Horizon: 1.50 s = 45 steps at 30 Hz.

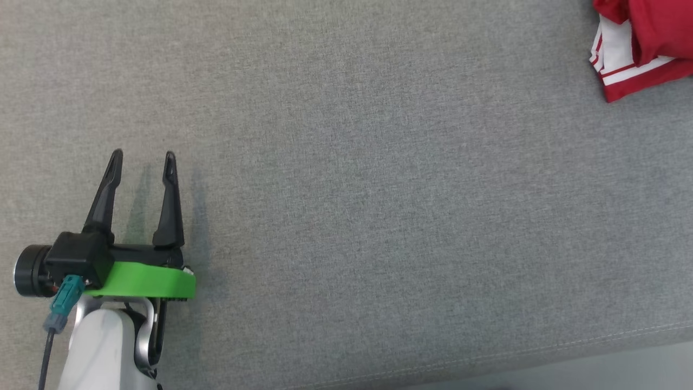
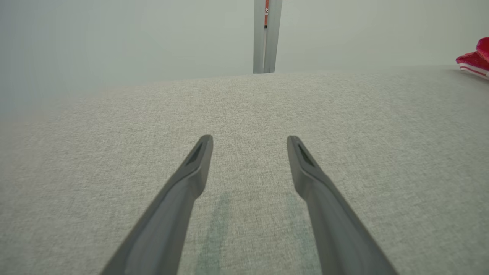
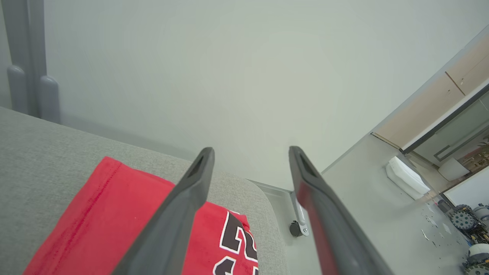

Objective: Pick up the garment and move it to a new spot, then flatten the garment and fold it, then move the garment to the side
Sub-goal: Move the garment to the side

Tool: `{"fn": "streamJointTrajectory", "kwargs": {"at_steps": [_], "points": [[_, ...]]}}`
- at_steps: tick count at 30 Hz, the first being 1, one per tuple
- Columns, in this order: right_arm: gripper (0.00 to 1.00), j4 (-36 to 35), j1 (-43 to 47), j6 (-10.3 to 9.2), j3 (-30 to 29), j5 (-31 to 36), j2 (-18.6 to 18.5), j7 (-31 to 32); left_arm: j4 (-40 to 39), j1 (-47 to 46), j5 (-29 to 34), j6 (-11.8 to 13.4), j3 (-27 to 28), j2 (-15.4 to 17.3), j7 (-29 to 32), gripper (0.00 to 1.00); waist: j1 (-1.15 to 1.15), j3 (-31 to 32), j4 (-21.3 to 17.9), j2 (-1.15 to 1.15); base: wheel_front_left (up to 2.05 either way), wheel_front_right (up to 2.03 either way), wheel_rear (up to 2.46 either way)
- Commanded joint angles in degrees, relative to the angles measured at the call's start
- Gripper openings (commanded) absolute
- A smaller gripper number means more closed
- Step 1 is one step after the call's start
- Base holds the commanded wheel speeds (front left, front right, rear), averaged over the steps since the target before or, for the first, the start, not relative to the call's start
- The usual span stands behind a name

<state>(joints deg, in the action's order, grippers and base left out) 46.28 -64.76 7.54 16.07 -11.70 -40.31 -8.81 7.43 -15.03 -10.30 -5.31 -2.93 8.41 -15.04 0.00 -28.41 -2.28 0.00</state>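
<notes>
The garment [image 1: 644, 43] is red with white striped trim, bunched at the top right corner of the head view on the grey fabric surface [image 1: 379, 189]. From the left wrist it shows far off at the right edge [image 2: 475, 61]. In the right wrist view the garment [image 3: 114, 229] lies flat under the fingers, with black and white numbers printed on it. My right gripper [image 3: 250, 152] is open above it, nothing between its fingers. My left gripper [image 1: 143, 157] [image 2: 250, 139] hangs open and empty over bare fabric at the lower left, far from the garment.
The grey surface's front edge [image 1: 541, 352] with a seam runs along the bottom right. A grey post [image 2: 267, 36] stands beyond the far edge. Past the surface's rounded corner, the floor [image 3: 363, 214] holds a caster [image 3: 296, 228] and some wheeled equipment [image 3: 470, 225].
</notes>
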Motion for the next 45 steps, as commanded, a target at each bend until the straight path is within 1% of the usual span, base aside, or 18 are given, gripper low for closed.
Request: {"fn": "streamJointTrajectory", "kwargs": {"at_steps": [1,5,9,13,18,23,29,36,45], "points": [[1.0,-0.4,1.6,-0.1,0.0,-0.3,1.4,-1.7,0.3,1.4,-0.3,0.4,0.9,0.0,-0.1,1.0,0.0,4.7,-0.3,0.0,0.0,0.0,0.0],[1.0,-2.5,4.6,-0.1,-0.2,-1.0,5.0,-4.6,0.8,4.0,-0.9,0.8,2.5,-0.7,-0.1,1.0,0.0,8.3,-0.2,0.0,0.0,0.0,0.0],[1.0,-6.0,9.8,-0.1,-1.2,-1.3,8.7,-5.8,0.9,6.5,-0.8,1.2,3.8,-1.3,-0.1,1.0,0.0,11.1,-0.3,0.0,0.0,0.0,0.0],[1.0,-10.2,16.6,-0.1,-2.3,-0.8,12.2,-6.3,1.2,8.3,-0.8,1.1,4.6,-1.8,-0.1,1.0,0.0,13.5,0.1,0.0,0.0,0.0,0.0],[1.0,-15.7,25.6,-0.1,-5.6,-1.7,16.7,-6.4,1.7,9.9,-0.4,0.9,5.3,-2.2,-0.1,1.0,0.0,15.8,0.4,0.0,0.0,0.0,0.0],[1.0,-21.7,34.9,-0.09,-9.7,-2.1,22.8,-6.4,2.2,11.1,-0.2,1.1,5.9,-2.8,-0.1,1.0,0.0,18.0,0.5,0.0,0.0,0.0,0.0],[1.0,-26.1,43.6,-0.09,-11.3,-1.3,28.5,-6.4,3.3,11.4,0.1,0.6,5.4,-3.3,-0.1,1.0,0.0,19.9,1.0,0.0,0.0,0.0,0.0],[1.0,-30.8,52.6,-0.09,-13.1,0.1,33.0,-6.4,4.8,12.3,0.4,0.2,5.6,-3.3,-0.1,1.0,0.0,22.3,2.2,0.0,0.0,0.0,0.0],[1.0,-36.2,62.0,-0.09,-14.5,1.3,35.3,-6.4,5.8,14.7,0.6,-0.1,6.0,-3.5,-0.1,1.0,0.0,26.1,3.5,0.0,0.0,0.0,0.0]]}}
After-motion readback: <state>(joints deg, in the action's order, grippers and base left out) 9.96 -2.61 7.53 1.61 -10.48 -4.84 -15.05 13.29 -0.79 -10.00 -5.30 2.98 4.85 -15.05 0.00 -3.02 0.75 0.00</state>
